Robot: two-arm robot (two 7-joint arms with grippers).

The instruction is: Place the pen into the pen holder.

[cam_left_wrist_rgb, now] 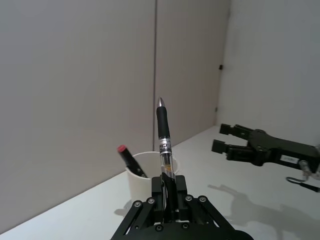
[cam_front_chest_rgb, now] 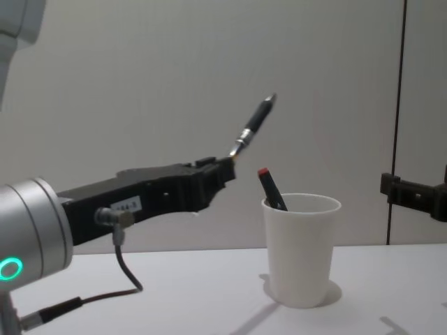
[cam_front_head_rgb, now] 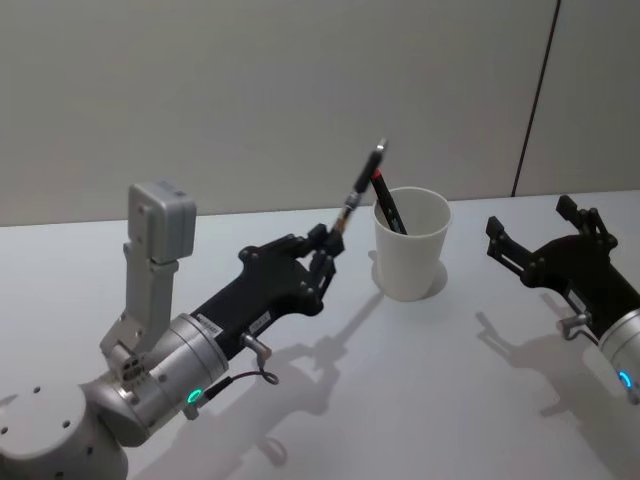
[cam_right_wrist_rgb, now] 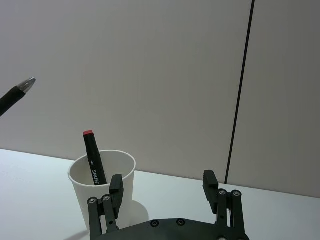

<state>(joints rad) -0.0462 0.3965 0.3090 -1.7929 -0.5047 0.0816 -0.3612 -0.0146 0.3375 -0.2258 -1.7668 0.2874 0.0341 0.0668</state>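
Two robot arms reach over a pale table (cam_front_head_rgb: 450, 390) in front of a plain grey wall.

On the left, the left gripper (cam_front_head_rgb: 324, 248) is stretched forward and raised off the table. Its jaws are pinched narrow around the rear part of a black pen (cam_front_head_rgb: 362, 185). The pen juts up and to the right at a slant, with its rubber grip and silver tip as the highest, farthest part. Holding it by the rear part leaves over half the length free, which likely makes it easier to feed into a narrow opening. The pen is in the air and touches nothing but the jaws. From the chest view its tip hangs clearly above the near-left edge of the cup's rim, not yet over the middle.

In the centre stands the pen holder (cam_front_head_rgb: 410, 262), a white tapered paper cup with a rolled rim, upright on the table. A black marker with a red cap (cam_front_head_rgb: 388, 205) already leans inside it against the left wall, so the freer space is toward the right side of the opening.

On the right, the right gripper (cam_front_head_rgb: 535, 225) is raised off the table, well apart from the cup, pointing toward it. Its jaws are spread wide and hold nothing; it appears idle.

The pen is lifted and aimed but not yet placed. It probably has to travel farther right and tilt more upright before it can drop in.
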